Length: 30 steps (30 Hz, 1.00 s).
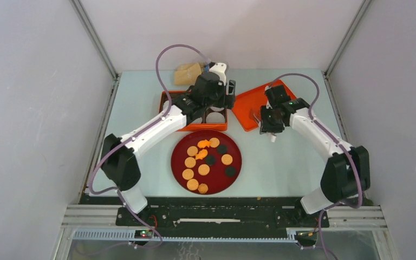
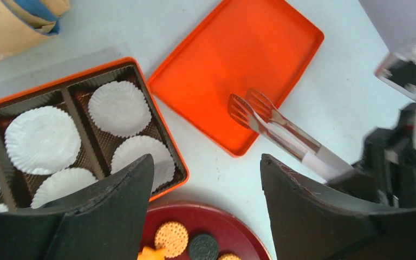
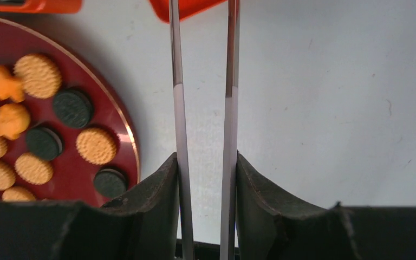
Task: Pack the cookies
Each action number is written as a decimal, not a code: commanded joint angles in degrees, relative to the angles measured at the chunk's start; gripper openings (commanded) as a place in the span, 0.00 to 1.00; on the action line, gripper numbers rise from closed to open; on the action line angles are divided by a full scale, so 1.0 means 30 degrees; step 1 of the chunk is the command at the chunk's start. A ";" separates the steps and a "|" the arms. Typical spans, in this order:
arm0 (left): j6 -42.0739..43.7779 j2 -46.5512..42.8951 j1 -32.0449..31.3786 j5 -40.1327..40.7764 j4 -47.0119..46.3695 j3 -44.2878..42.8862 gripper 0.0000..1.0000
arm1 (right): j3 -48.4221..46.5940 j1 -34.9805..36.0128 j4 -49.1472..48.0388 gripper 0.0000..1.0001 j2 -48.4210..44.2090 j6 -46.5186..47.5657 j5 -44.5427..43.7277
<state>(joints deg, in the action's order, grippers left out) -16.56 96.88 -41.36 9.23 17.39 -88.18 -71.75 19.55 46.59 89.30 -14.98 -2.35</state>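
Observation:
The cookies, orange-tan discs, black discs and a few bright orange pieces, lie on a dark red plate. They also show in the right wrist view and the left wrist view. My left gripper is open and empty, hovering over the right edge of an orange box holding white paper liners. My right gripper is shut on metal tongs, right of the plate. The tongs' tips reach over an orange lid.
The orange box sits behind the plate, the orange lid to its right. A tan paper bag lies at the back by the wall. Grey side walls close in the table on both sides.

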 commanded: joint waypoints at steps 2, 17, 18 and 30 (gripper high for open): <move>-0.0392 0.1522 0.0657 -0.2468 -0.1404 -0.2185 0.77 | -0.0891 0.0501 0.0462 0.38 -0.1884 0.0720 0.1964; -0.1173 -0.7305 0.0681 0.2165 -0.1027 0.6442 0.76 | -0.1544 0.6181 0.1633 0.30 -0.4196 0.0994 -0.1596; -0.1254 -0.7835 0.0676 0.2276 -0.1025 0.6925 0.76 | -0.1544 0.6686 0.1770 0.29 -0.4326 0.0894 -0.1891; -0.1471 -1.0347 0.0634 0.3202 0.0737 0.8207 0.77 | 0.0196 1.0516 0.2530 0.32 -0.4657 -0.0566 -0.2590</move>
<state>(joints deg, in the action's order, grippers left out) -19.70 68.82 -39.46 17.23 18.26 -65.73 -72.73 49.01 54.41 77.14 -13.96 -8.51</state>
